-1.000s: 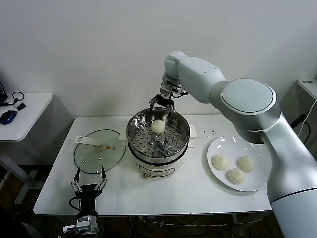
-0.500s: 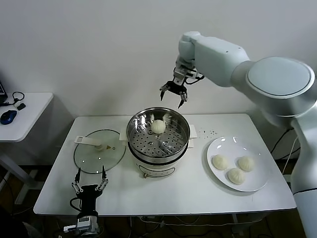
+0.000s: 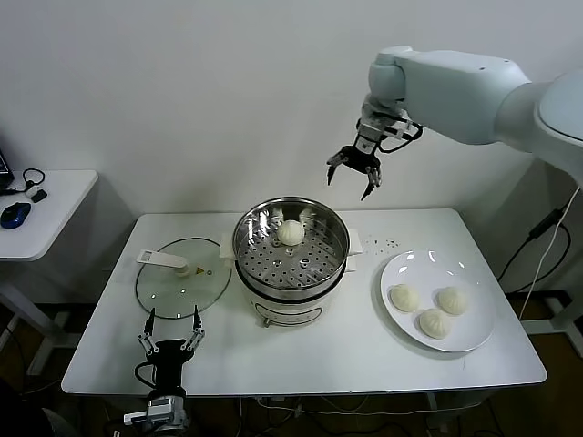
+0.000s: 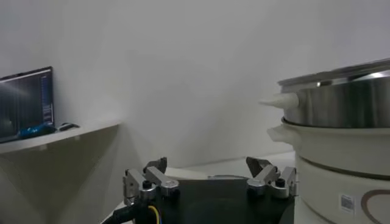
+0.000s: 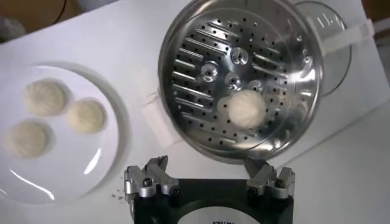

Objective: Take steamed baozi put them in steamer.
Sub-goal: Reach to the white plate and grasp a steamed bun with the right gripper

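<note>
While the right gripper (image 3: 352,175) hangs high in the air above the table (image 3: 364,350), between the steamer (image 3: 291,259) and the plate (image 3: 460,337), its fingers are spread wide and nothing is between them. In the right wrist view the same gripper (image 5: 209,173) shows its two finger pairs apart, empty, looking straight down on the pot and plate.

One steamed baozi (image 3: 291,232) lies on the perforated tray inside the steamer, toward the far side of the tray, close to the wall. Three more baozi (image 3: 430,307) sit grouped together on the white plate, to the robot's right of the steamer and well apart from it.

Glass lid (image 3: 182,278) lies flat on the table to the robot's left of the steamer, just beside it.

Left gripper (image 3: 170,339) is parked low at the near table edge, in front of the lid, fingers apart and holding nothing. Left wrist view shows its fingertips (image 4: 153,176) spread, with the steamer's steel wall (image 4: 341,103) off to one side.
</note>
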Controlling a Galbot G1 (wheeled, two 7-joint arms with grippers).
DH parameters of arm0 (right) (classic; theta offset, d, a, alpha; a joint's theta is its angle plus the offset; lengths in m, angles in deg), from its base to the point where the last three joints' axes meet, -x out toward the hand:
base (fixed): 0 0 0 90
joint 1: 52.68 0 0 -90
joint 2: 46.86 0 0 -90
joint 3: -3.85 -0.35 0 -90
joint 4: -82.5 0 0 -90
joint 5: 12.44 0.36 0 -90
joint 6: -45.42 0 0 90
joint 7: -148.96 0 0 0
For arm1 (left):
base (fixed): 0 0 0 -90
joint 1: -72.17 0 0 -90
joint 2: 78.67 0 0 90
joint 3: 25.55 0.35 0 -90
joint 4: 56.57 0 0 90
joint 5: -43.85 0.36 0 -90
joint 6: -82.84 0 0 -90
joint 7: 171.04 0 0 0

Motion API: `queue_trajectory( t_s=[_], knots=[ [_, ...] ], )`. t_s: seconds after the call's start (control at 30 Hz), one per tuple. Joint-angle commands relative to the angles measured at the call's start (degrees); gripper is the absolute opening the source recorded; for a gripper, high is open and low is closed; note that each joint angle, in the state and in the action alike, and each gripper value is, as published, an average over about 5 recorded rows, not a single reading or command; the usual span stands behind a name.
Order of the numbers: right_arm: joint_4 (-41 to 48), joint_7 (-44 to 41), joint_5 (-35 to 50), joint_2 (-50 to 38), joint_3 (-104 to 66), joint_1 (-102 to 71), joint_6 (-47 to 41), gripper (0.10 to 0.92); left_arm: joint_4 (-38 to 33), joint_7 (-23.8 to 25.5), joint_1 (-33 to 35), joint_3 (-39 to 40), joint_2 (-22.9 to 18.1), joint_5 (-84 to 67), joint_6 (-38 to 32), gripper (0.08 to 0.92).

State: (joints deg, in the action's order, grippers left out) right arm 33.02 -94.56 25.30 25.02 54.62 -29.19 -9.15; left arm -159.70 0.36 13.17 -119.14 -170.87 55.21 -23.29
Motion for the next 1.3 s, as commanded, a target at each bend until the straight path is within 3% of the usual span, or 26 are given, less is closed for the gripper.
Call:
queue_trajectory(
  t_s=[0.03,0.6,1.3],
  knots=[
    [-10.5,1.7,2.8,-6.5,6.0,4.6,-25.4,0.823,0.1,0.0,0.0,0.0,-2.8,0.0,0.0,0.823],
    [-23.5,6.7,13.1,-17.3,9.1,2.0,-47.4,0.823,0.2,0.0,0.1,-0.3,-2.8,0.0,-0.1,0.823],
    [-18.7,4.3,2.8,-20.9,1.7,-10.1,-44.3,0.823,0.7,-0.1,0.0,-1.2,-2.8,-0.1,-0.4,0.823]
  ],
)
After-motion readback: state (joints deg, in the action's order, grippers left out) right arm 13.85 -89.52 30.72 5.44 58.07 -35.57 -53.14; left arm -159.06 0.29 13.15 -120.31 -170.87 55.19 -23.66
